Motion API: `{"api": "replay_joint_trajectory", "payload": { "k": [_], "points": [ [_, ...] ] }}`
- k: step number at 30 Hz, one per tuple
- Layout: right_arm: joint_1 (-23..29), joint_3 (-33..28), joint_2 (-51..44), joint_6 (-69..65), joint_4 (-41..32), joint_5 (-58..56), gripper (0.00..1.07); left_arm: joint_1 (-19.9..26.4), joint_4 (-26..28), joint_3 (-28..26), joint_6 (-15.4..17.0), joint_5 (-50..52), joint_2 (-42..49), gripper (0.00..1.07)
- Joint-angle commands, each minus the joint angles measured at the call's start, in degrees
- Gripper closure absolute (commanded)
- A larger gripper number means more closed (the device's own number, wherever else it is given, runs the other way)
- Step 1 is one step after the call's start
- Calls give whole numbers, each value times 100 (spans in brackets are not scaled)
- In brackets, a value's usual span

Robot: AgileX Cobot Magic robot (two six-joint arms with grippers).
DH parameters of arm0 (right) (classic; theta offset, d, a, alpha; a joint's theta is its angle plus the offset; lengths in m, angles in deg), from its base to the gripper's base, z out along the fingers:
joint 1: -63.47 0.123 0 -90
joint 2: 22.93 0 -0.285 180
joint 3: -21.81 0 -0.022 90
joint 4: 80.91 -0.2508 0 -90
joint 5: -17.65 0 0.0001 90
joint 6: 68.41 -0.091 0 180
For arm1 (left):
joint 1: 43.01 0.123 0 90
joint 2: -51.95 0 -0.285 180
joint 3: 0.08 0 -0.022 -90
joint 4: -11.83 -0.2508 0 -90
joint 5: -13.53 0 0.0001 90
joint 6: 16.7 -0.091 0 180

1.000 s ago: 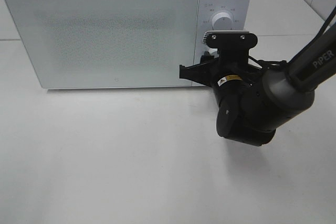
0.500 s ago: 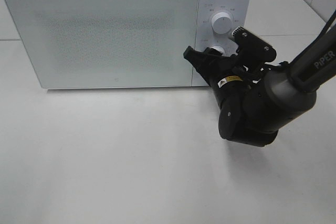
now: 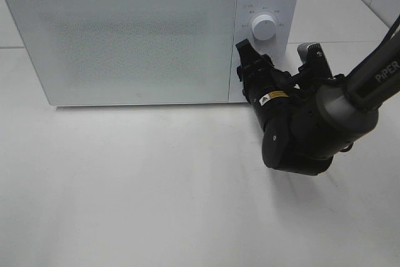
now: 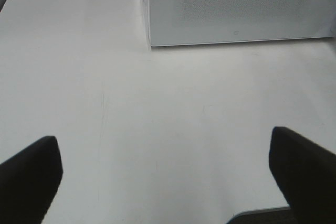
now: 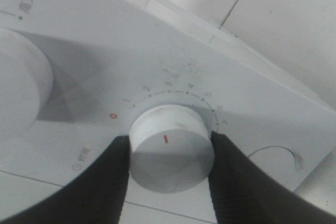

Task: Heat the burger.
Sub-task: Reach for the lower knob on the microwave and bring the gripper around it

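the burger shows in none of my views, and the microwave (image 3: pixel 125 35) door is closed. my right gripper (image 5: pixel 169 153) is clamped on the lower dial (image 5: pixel 170 135), one finger touching each side. my left gripper (image 4: pixel 168 182) hangs with jaws spread wide over the table (image 4: pixel 157 103), facing the microwave's front.

A white table (image 3: pixel 156 204) carries a white microwave (image 3: pixel 125 35), door shut.
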Motion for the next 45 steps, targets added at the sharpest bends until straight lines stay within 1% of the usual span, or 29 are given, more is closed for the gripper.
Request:
{"api": "replay_joint_trajectory", "payload": {
  "k": [1, 6, 8, 14, 16, 22, 30, 40, 45],
  "points": [
    [-11, 189, -86, -183, 739, 1117, 107, 29, 11, 0, 34, 80, 109, 6],
    [-11, 189, -86, -407, 590, 1134, 107, 29, 11, 0, 34, 80, 109, 6],
    [-11, 189, -86, -814, 367, 1140, 107, 29, 11, 0, 34, 80, 109, 6],
    [-11, 189, -86, -1008, 350, 1152, 107, 29, 11, 0, 34, 80, 109, 6],
    [-11, 189, -86, -1581, 315, 1152, 106, 29, 11, 0, 34, 80, 109, 6],
    [-11, 189, -86, -1856, 143, 1152, 106, 29, 11, 0, 34, 80, 109, 6],
    [-11, 258, -86, -2916, -298, 1152, 105, 29, 11, 0, 34, 80, 109, 6],
    [-11, 327, -206, -3650, -613, 1146, 104, 29, 11, 0, 34, 80, 109, 6],
    [-11, 327, -212, -4234, -733, 1146, 103, 29, 11, 0, 34, 80, 109, 6]
  ]
}}
